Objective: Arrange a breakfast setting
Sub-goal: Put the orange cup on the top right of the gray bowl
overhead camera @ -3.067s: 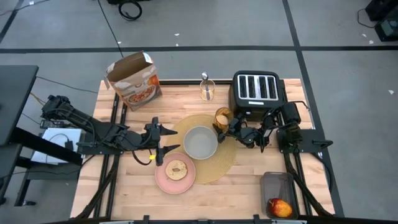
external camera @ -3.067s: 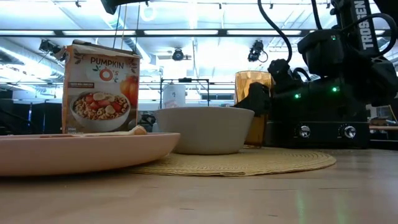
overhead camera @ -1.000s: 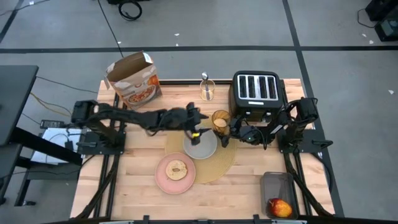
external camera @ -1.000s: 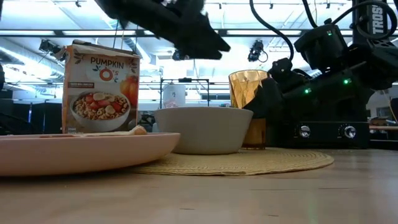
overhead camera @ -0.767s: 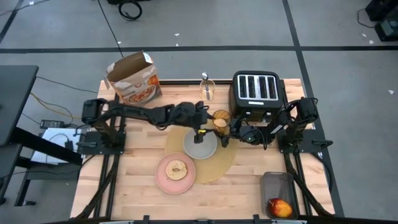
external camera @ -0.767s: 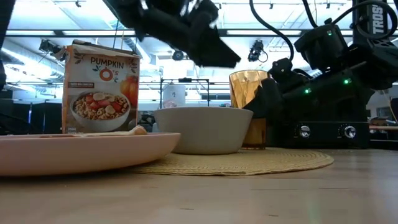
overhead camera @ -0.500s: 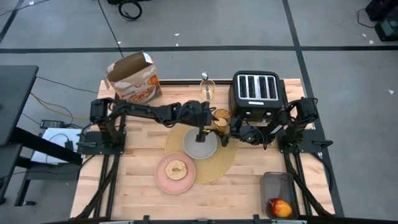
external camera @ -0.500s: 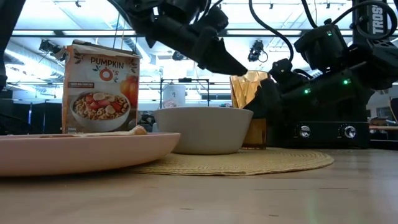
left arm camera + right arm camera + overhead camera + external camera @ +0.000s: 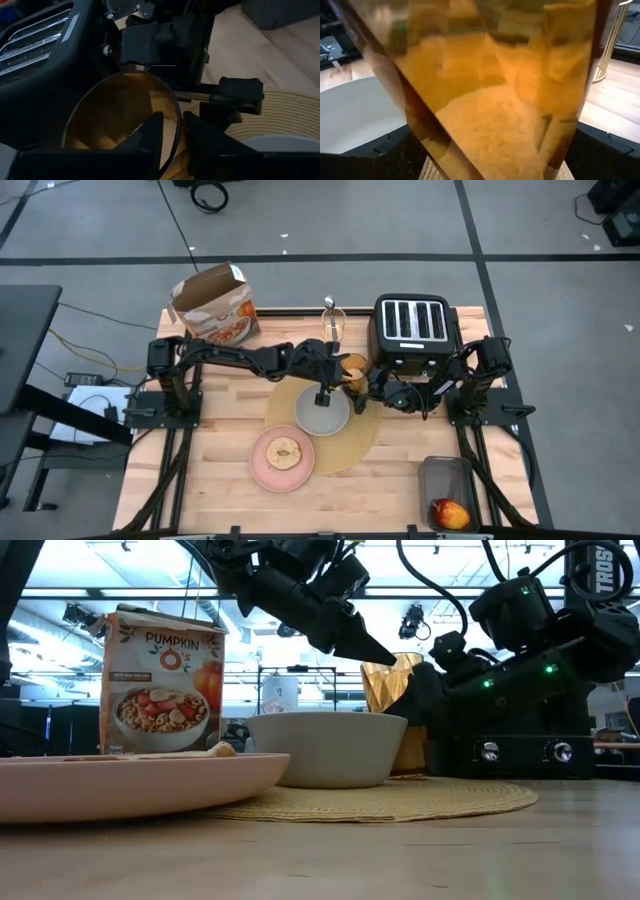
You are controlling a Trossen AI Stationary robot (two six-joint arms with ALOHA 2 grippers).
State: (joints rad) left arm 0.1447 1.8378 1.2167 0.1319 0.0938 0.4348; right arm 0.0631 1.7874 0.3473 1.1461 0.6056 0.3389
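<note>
Currently we note the containers first. On the wooden bench (image 9: 200, 480), the pink plate (image 9: 262, 467) holds the toast slice (image 9: 285, 452) and sits at the near-left edge of the round tan placemat (image 9: 365, 442). The grey bowl (image 9: 322, 416) stands on the placemat; its inside looks bare from above, though the left arm crosses part of it. A small dark tray (image 9: 447, 477) at the near-right corner holds the red apple (image 9: 449, 513). A clear glass (image 9: 332, 326) behind the placemat holds what we take to be a silver spoon (image 9: 328, 306); only its top shows.

The amber tumbler (image 9: 397, 685) stands at the far right of the placemat, between bowl and black toaster (image 9: 412, 326), and leans toward the bowl. The left hand (image 9: 170, 131) reaches over the bowl to it: in the left wrist view one finger is inside the tumbler and the other outside, still slightly apart astride the rim wall. The right hand (image 9: 485, 150) is at the tumbler's toaster side, fingers spread wide, one on either side of the tumbler's lower part; whether they press on it we cannot tell.

The low view shows the tumbler's tilt, which the high view hides under the arms. The right wrist view is nearly filled by amber glass, with the bowl's rim alongside. The orange cereal box (image 9: 218, 310) stands open at the far left.
</note>
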